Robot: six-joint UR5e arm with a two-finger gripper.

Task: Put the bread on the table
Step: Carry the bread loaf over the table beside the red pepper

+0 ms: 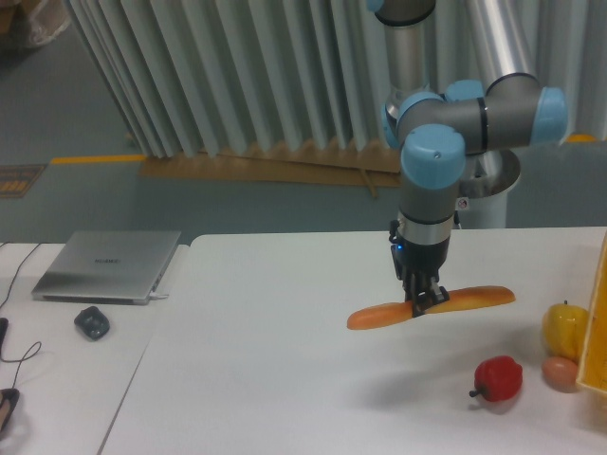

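The pincer (423, 301) is clamped around the middle of the bread (432, 307), holding it nearly level well above the white bench (285, 360), with the red pepper (498, 377) toward four o'clock and the yellow fruit (565, 328) near three o'clock from it.

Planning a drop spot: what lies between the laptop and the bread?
In the camera view, only bare white surface and the seam between the desk and the table separates the laptop from the bread.
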